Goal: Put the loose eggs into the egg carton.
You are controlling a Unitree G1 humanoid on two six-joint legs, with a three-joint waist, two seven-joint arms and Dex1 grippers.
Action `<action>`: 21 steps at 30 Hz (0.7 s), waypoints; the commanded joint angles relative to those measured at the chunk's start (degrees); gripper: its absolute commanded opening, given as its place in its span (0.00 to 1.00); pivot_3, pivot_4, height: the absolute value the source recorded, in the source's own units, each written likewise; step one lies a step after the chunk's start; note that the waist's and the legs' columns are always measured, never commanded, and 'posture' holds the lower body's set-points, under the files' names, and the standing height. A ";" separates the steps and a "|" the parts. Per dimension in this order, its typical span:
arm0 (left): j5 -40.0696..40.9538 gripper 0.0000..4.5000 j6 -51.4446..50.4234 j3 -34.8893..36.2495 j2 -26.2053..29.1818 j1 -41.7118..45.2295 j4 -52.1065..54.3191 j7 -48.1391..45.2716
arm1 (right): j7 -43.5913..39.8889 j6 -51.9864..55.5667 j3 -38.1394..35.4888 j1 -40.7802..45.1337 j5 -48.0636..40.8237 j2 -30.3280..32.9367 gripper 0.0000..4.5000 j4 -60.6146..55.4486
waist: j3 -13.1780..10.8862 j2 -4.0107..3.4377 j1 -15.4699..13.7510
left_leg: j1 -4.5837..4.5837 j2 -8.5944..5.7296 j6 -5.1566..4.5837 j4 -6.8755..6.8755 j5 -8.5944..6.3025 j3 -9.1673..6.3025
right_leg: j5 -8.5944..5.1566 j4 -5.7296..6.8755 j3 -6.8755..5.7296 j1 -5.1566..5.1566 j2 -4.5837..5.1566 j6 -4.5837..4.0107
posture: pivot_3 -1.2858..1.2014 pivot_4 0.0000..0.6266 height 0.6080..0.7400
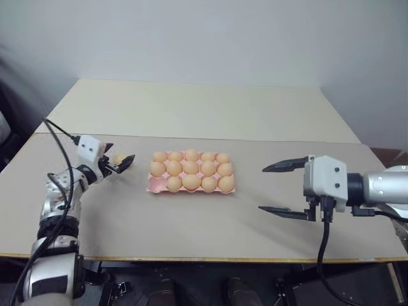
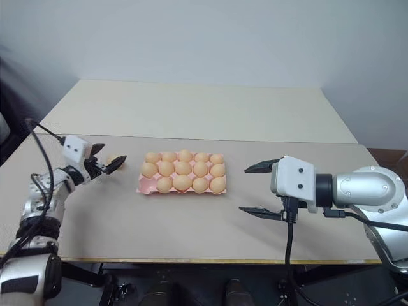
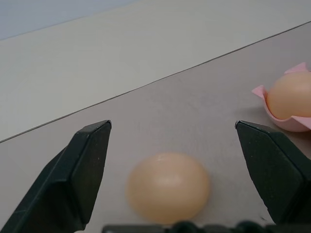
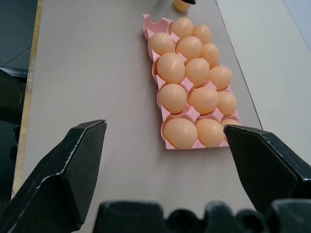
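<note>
A: What's at the left of the table (image 1: pixel 255 115)?
B: The left gripper (image 3: pixel 172 160), fingers spread wide either side of one loose egg (image 3: pixel 167 187), not touching it.
A: And further right?
B: The pink egg carton (image 1: pixel 154 186), one front-left cup empty; then the right gripper (image 1: pixel 280 189), jaws wide, holding nothing

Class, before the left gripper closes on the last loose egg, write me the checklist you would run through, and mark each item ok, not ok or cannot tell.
1. Left gripper open: ok.
2. Loose egg lies between its fingers: ok.
3. Fingers not yet touching the egg: ok, gaps show on both sides.
4. Free cup in the egg carton: ok, the near corner cup on the robot's left is empty.
5. Right gripper clear of the carton: ok, open and off to its right.
6. Egg uncracked: cannot tell.
</note>
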State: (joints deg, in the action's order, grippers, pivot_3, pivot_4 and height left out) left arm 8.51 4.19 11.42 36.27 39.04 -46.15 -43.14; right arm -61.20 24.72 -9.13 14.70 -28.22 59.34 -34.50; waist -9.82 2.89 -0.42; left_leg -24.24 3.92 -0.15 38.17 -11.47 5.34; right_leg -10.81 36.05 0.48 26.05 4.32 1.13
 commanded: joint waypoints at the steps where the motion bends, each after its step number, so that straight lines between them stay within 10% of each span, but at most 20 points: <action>1: -0.98 0.99 2.60 -0.46 -0.19 2.56 -3.50 1.11 | 0.59 0.83 -3.23 -0.21 -0.90 1.13 1.00 -1.91 | 0.00 0.00 0.02 | -0.02 0.00 0.00 0.00 0.00 0.00 | 0.01 -0.01 0.00 0.01 0.00 -0.01 | 0.52 0.24 1.00; 11: -3.82 0.99 3.63 -2.41 -1.71 5.39 -11.28 4.38 | 0.72 1.21 -4.39 -1.37 -0.90 1.48 1.00 -2.25 | 0.00 0.02 -0.19 | -0.03 -0.01 0.00 0.02 0.00 -0.02 | 0.02 0.00 -0.01 0.00 0.01 -0.01 | 0.52 0.24 1.00; 21: -4.16 0.55 5.91 -2.36 -1.53 4.21 -11.06 4.64 | 0.61 0.55 -3.51 -0.87 -0.23 1.15 1.00 -1.34 | 0.00 0.02 -0.17 | -0.03 -0.01 0.00 0.02 0.00 -0.02 | 0.02 0.00 -0.01 0.00 0.01 -0.01 | 0.52 0.24 1.00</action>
State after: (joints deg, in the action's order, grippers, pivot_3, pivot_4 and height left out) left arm 4.58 7.99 8.91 34.02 42.87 -57.30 -38.84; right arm -60.91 25.81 -11.58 13.10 -28.29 60.04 -35.41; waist -9.82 2.91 -0.59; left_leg -24.28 3.92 -0.15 38.19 -11.47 5.32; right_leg -10.79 36.05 0.46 26.05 4.33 1.11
